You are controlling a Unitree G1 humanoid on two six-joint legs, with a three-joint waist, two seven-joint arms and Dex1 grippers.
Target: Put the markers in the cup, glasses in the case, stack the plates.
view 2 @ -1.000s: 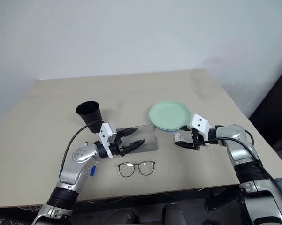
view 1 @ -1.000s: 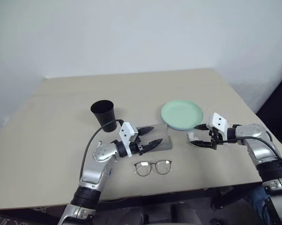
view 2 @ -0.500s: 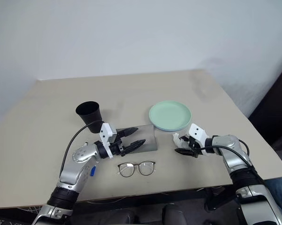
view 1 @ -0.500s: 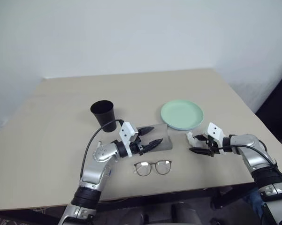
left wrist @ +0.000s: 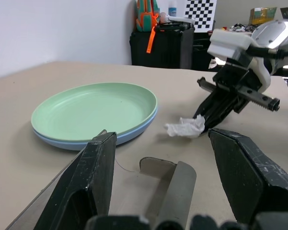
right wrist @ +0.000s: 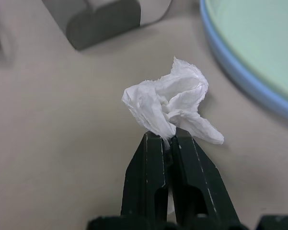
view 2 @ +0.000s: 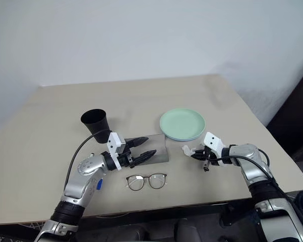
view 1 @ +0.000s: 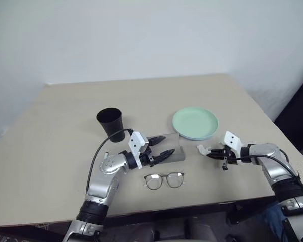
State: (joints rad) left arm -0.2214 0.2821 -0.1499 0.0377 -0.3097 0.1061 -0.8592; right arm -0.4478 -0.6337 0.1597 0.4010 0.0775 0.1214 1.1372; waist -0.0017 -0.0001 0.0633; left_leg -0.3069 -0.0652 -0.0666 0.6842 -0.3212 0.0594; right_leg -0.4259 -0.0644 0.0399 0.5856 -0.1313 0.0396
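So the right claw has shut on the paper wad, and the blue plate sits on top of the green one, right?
Not quite: the green plate sits on top of the blue plate, as the left wrist view shows. The right claw is shut on the paper wad.

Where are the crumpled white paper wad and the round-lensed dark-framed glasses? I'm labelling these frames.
Crumpled white paper wad (right wrist: 170, 100), right wrist view, middle of the wad.
Round-lensed dark-framed glasses (view 1: 164, 179), left eye view, nose bridge.

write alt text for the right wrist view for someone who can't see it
The right claw is shut on a crumpled white paper wad just above a beige table. Stacked plates, mint green on light blue, lie close beside the wad, and a corner of the grey glasses case lies beyond it.
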